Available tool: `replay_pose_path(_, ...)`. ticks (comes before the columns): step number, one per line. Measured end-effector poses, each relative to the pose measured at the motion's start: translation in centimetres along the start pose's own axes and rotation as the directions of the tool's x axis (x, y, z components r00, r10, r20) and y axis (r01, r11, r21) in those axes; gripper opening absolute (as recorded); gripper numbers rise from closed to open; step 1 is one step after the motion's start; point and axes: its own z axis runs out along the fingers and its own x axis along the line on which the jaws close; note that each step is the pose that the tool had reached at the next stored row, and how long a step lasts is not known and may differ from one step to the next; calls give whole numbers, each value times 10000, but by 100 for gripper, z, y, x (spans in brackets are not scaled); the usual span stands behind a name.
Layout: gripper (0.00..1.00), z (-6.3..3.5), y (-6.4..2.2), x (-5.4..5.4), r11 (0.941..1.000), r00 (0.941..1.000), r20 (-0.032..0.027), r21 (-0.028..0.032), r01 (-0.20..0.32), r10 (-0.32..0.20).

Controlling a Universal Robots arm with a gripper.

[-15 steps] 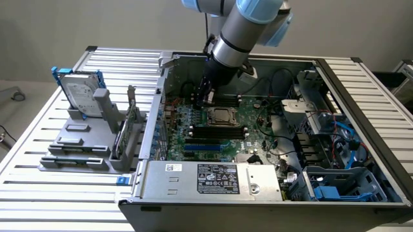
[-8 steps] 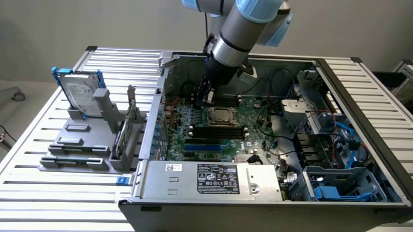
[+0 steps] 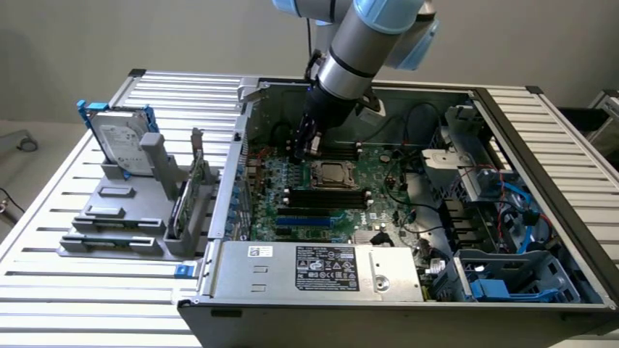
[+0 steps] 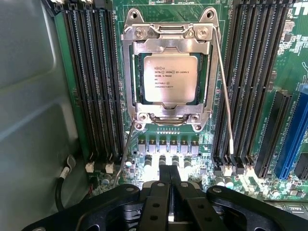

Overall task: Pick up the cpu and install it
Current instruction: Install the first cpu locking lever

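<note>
the gripper (image 3: 312, 148) hangs inside the open computer case (image 3: 464, 94), over the motherboard (image 3: 387, 196) near the case's far edge, just off the socket toward the exterior view's left. its fingers (image 4: 162, 192) are clenched together and grasp nothing, and open air shows between them and the board below. the cpu (image 3: 335, 174) (image 4: 171, 78) lies flat in the socket, its pale printed top facing up and its four edges ringed by the socket's metal frame (image 4: 129, 72), roughly at the middle of the motherboard. a thin wire lever (image 4: 222, 86) runs along one edge of the frame and ends beyond its corner; a second lever (image 4: 124, 154) leaves the opposite corner and slants toward the gripper. rows of black memory slots (image 4: 94, 82) stand close along two opposite sides of the frame, so the bare board beside the socket is the strip of small capacitors between frame and gripper and the stretch on the opposite side. a grey case wall (image 4: 29, 120) rises just past one bank of slots. along the case's near edge sits the power supply (image 3: 320, 268). the case stands on a slatted metal bench (image 3: 87, 290); toward the bench's edge on the exterior view's left, well apart from the case, a hard drive (image 3: 124, 138) in a blue frame stands upright on a grey fixture (image 3: 116, 217).
</note>
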Motion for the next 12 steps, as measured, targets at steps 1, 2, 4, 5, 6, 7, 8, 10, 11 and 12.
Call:
replay_pose_path(1, 11, 0, 0, 0, 10000, 10000, 1, 0, 0, 0)
replay_pose_path(2, 11, 0, 0, 0, 10000, 10000, 0, 0, 0, 0)
replay_pose_path(4, 11, 1, -3, 0, 10000, 10000, 1, 3, -1, 1)
replay_pose_path(5, 11, 6, -15, 0, 10000, 10000, -3, 3, -3, 3)
replay_pose_path(6, 11, 12, -37, -1, 10000, 10000, -13, 3, -5, 5)
replay_pose_path(7, 11, 16, -57, -2, 10000, 10000, -24, 3, -9, 9)
replay_pose_path(8, 11, 20, -75, -2, 10000, 10000, -39, 3, -15, 15)
replay_pose_path(10, 11, 27, -108, -2, 10000, 10000, -83, -4, -22, 22)
replay_pose_path(11, 11, 29, -119, -2, 10000, 9999, -105, -11, -31, 31)
replay_pose_path(12, 11, 30, -126, -2, 10000, 9999, -124, -21, -49, 48)
